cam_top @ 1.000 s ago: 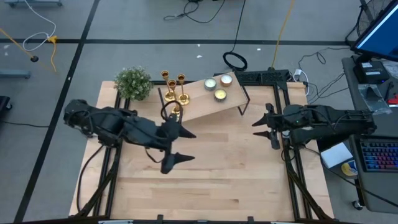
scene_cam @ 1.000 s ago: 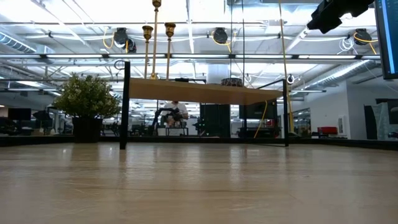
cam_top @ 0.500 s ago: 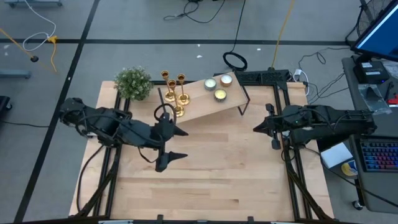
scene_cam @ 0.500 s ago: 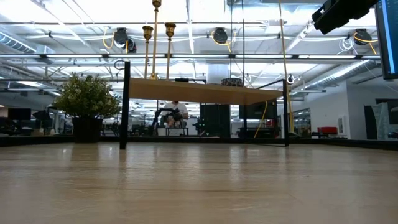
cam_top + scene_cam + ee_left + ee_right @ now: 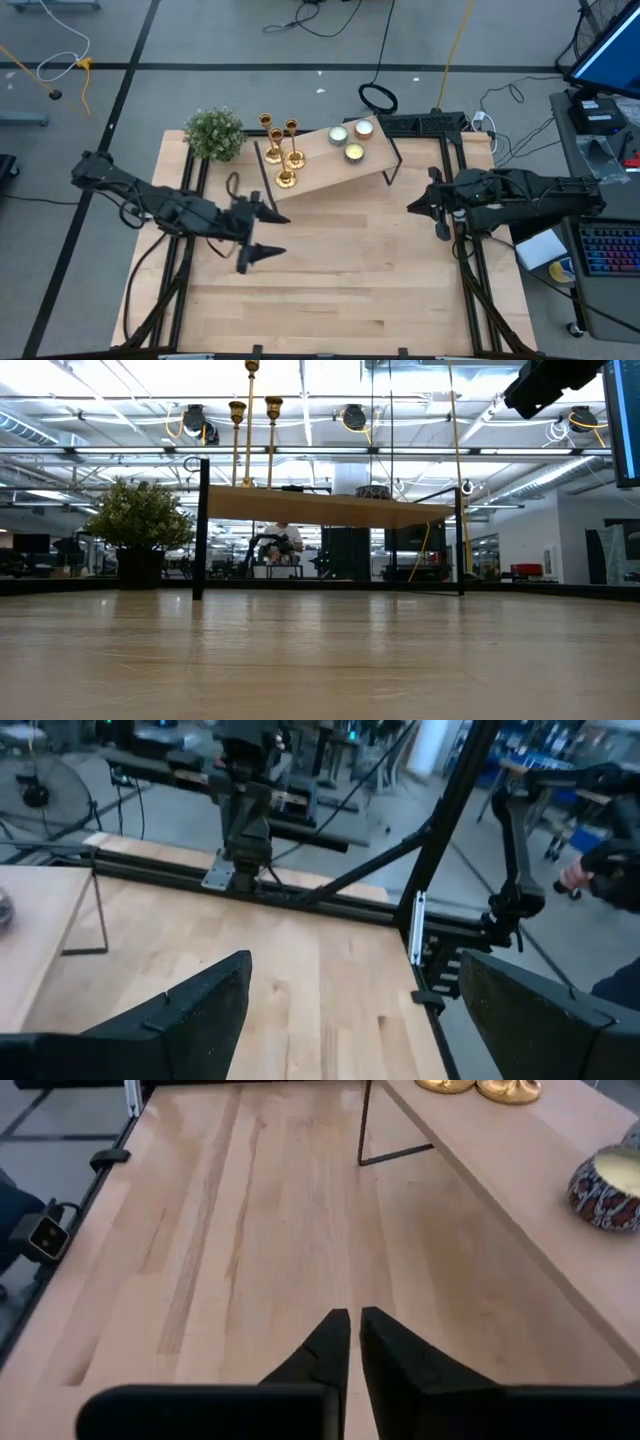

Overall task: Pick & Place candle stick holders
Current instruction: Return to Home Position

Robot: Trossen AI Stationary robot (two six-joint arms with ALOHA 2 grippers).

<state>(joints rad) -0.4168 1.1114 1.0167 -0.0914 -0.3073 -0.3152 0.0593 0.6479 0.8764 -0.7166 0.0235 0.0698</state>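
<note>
Three gold candle stick holders (image 5: 283, 156) stand by their round bases on the left end of a raised wooden shelf (image 5: 325, 168); the low view shows their stems (image 5: 251, 422) above the shelf (image 5: 330, 508). My left gripper (image 5: 264, 232) hangs open over the table's left half, short of the shelf's near edge, with nothing between its fingers (image 5: 345, 1010). My right gripper (image 5: 412, 206) hovers shut at the table's right side, pointing toward the shelf (image 5: 520, 1180), empty (image 5: 350, 1342). Two holder bases (image 5: 480, 1086) show far ahead of it.
A small potted plant (image 5: 214, 132) stands at the far left corner. Three round tealights (image 5: 351, 138) sit on the shelf's right part, one showing in the right wrist view (image 5: 610, 1184). The shelf's thin black legs (image 5: 393, 160) reach the tabletop. Bare wood (image 5: 350, 270) lies along the near half.
My left gripper has drawn back toward the table's left edge and sunk lower, staying open. My right gripper has shut its fingers without leaving its place. The holders have kept still.
</note>
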